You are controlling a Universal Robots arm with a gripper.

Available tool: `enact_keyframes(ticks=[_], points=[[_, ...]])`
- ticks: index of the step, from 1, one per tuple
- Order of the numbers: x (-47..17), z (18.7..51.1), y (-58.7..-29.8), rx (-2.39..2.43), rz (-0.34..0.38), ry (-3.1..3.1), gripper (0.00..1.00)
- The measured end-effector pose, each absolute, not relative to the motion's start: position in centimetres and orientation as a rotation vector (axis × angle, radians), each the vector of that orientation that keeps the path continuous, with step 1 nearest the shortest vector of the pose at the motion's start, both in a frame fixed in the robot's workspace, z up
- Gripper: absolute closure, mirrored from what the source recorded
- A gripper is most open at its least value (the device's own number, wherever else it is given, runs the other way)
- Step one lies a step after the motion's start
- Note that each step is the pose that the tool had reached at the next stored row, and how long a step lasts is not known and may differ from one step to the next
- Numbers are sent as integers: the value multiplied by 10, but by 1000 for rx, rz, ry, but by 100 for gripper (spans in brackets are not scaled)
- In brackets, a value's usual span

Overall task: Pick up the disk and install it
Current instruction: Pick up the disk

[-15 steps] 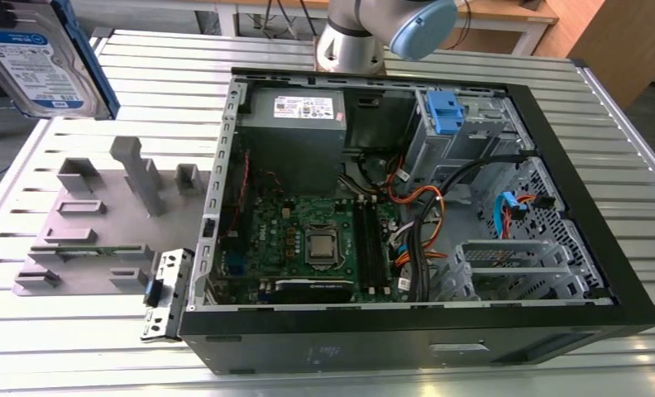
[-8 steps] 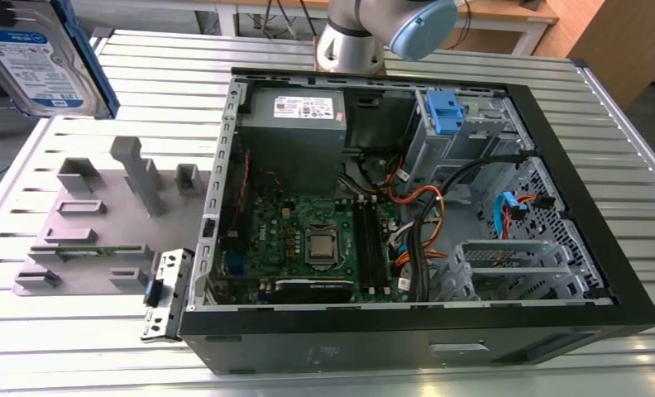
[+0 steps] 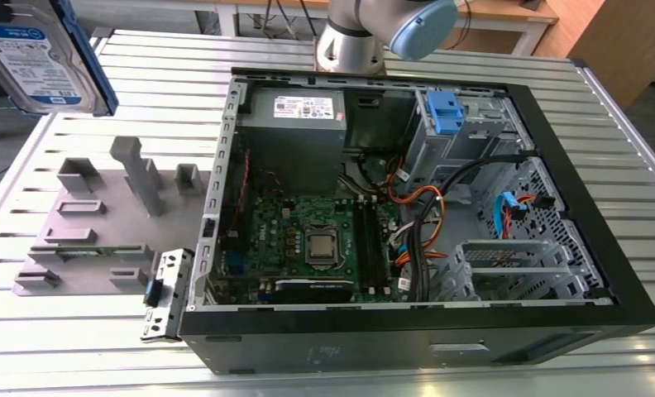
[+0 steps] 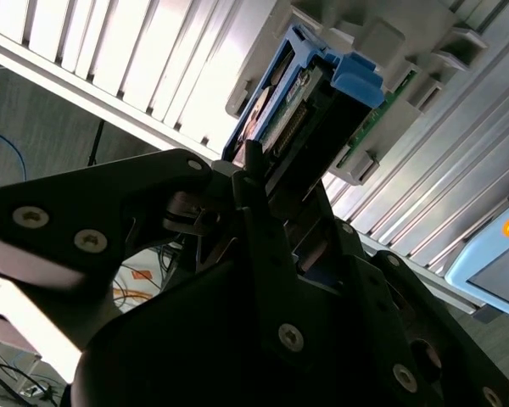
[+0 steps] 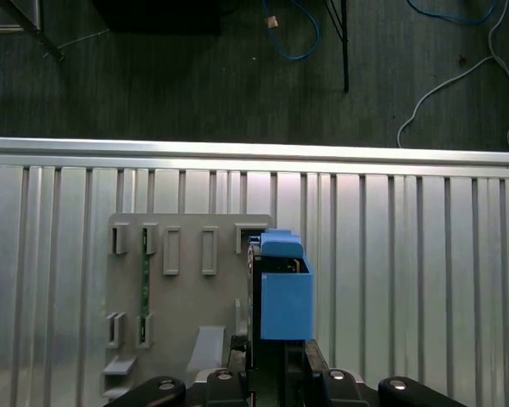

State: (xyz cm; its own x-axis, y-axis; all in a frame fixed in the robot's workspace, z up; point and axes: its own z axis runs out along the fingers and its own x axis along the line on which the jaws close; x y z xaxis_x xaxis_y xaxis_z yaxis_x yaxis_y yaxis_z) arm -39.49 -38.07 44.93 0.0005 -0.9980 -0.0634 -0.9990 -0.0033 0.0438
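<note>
Your claw [image 4: 282, 188]: black fingers [image 4: 253, 170] clamped on flat silver metal hard disk with blue plastic rails [image 4: 301, 102]. Disk held edge-on, clear of slatted aluminium worktop [image 5: 407, 254], above grey slotted fixture plate [image 5: 178, 288]. In exterior view, you find disk [image 3: 35, 54] high at exterior view's left, blue-and-white label facing camera, well apart from open black computer case [image 3: 416, 207] lying on worktop.

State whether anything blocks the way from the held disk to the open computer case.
Nothing visible does. The gripper holds the disk above the grey fixture; the computer case lies open, side panel off.
</note>
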Motion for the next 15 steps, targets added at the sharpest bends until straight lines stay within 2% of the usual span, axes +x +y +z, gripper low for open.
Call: enact_keyframes(ticks=[15], points=[[-395,453,-381,-2212,119,2208,65]])
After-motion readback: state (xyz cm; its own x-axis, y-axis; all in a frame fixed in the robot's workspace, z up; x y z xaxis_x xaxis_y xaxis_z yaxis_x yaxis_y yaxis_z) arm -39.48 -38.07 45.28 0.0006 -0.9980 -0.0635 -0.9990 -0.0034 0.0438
